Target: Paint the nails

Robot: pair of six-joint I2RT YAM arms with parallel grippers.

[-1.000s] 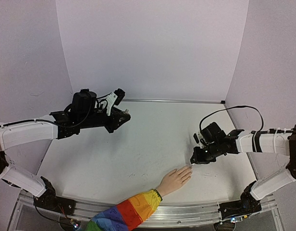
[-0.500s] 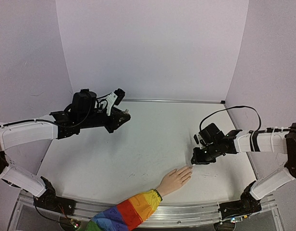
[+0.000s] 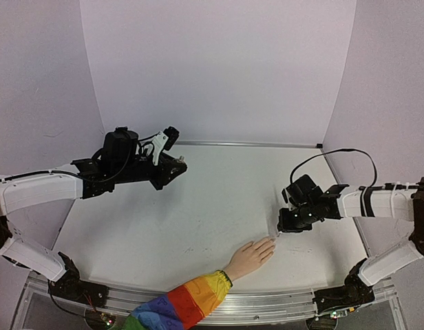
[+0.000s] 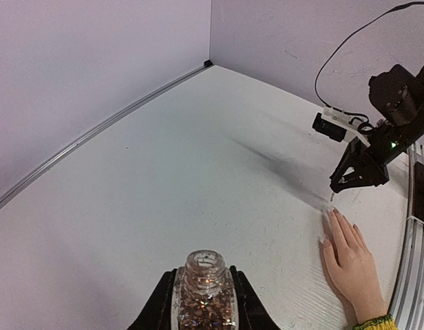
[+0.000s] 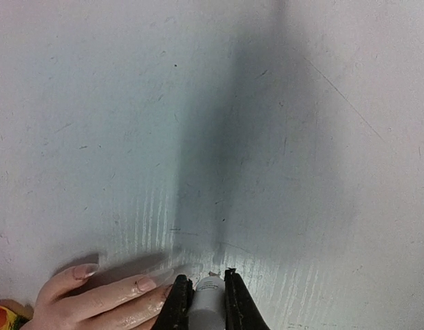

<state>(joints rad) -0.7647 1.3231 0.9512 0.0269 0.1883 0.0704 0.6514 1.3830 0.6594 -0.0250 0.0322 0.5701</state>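
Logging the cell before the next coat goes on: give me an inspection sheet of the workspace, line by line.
Surface: white table, faintly scuffed.
Job's things: hand in rainbow sleeve lies flat, palm down; nails pale; glitter polish bottle uncapped; brush cap.
Clutter: nothing seen.
Grippers: left gripper shut on the glitter polish bottle, far from the hand; right gripper shut on the brush cap, by the fingertips; contact cannot be told.
Cables: black cable arcs above the right gripper.
Surroundings: lilac walls; metal rail at the near edge.
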